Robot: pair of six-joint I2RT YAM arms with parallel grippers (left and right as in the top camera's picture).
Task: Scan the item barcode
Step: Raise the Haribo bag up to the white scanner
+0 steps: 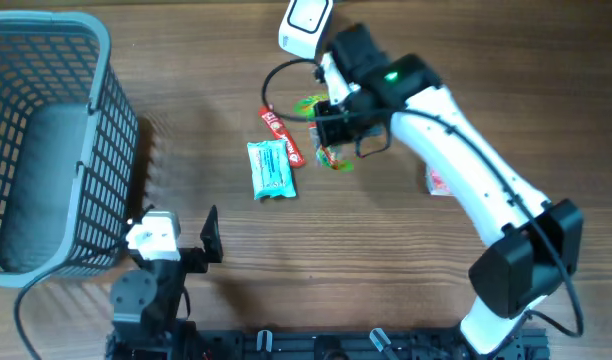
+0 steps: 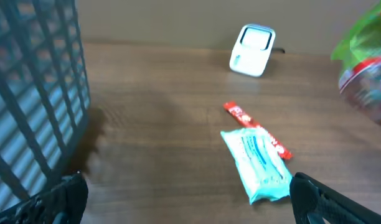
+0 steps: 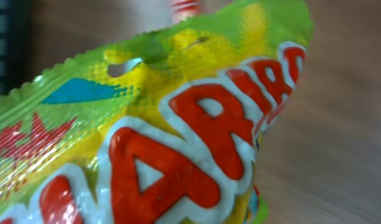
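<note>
While the left hand (image 1: 182,241) hangs wide open well away from the scanner (image 1: 306,24), the right hand (image 1: 331,127) is clamped on the candy bag (image 3: 178,137), close to the scanner.

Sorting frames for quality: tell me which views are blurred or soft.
Right wrist: candy bag fills the frame, too close, lettering soft. Left wrist: that bag is a blur at the right edge, blue packet fairly sharp. Overhead: fairly sharp except for the motion-blurred right arm, evenly lit, soft shadow beside the basket.
</note>
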